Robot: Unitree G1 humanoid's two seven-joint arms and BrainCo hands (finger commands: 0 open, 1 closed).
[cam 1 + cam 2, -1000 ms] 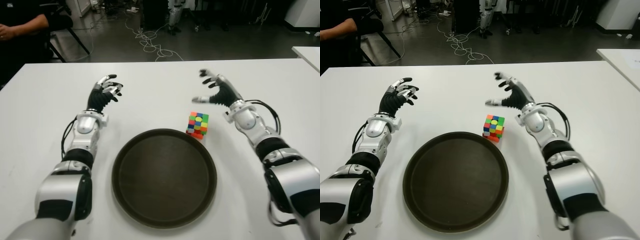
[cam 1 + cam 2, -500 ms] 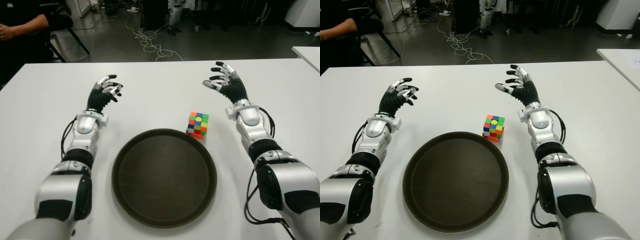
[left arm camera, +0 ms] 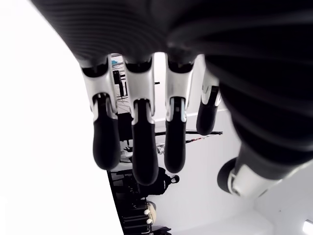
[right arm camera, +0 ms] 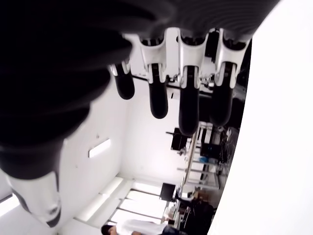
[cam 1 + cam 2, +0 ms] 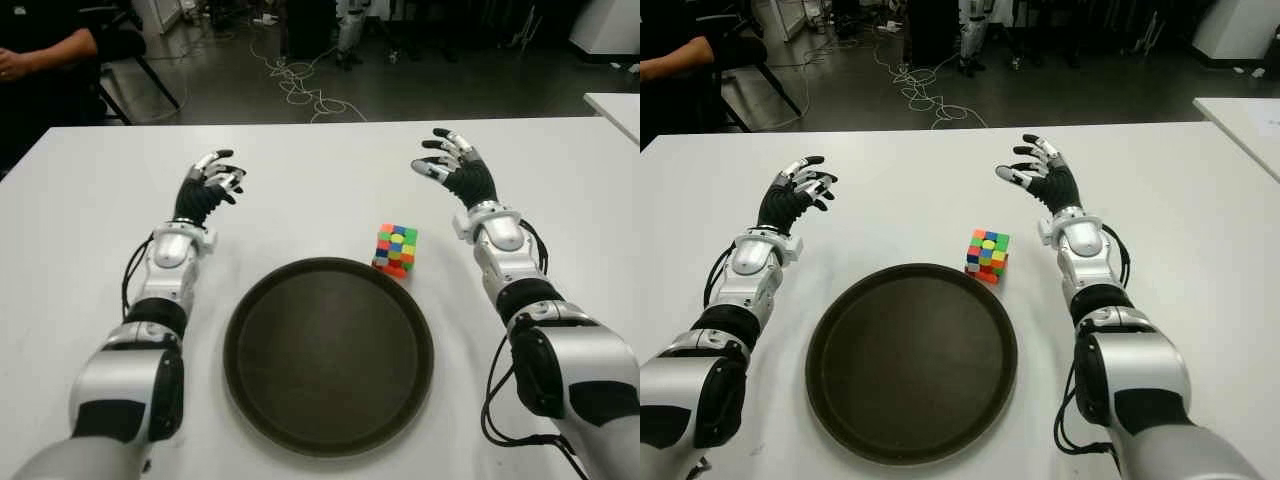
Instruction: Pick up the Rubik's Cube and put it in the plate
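Observation:
A multicoloured Rubik's Cube (image 5: 396, 248) stands on the white table (image 5: 300, 180), just beyond the far right rim of a round dark brown plate (image 5: 329, 352). The plate has nothing in it. My right hand (image 5: 455, 175) is beyond and to the right of the cube, apart from it, with fingers spread and nothing held; its wrist view shows the fingers (image 4: 188, 103) relaxed and bare. My left hand (image 5: 208, 188) shows left of the plate, fingers (image 3: 139, 142) loosely extended, holding nothing.
A person sits at the far left beyond the table (image 5: 40, 45). Cables lie on the dark floor (image 5: 300, 85) past the far edge. Another white table corner (image 5: 615, 105) shows at the right.
My right hand has swung away from the cube, moving right and turning upright over the last second. The cube, plate and left hand have not moved.

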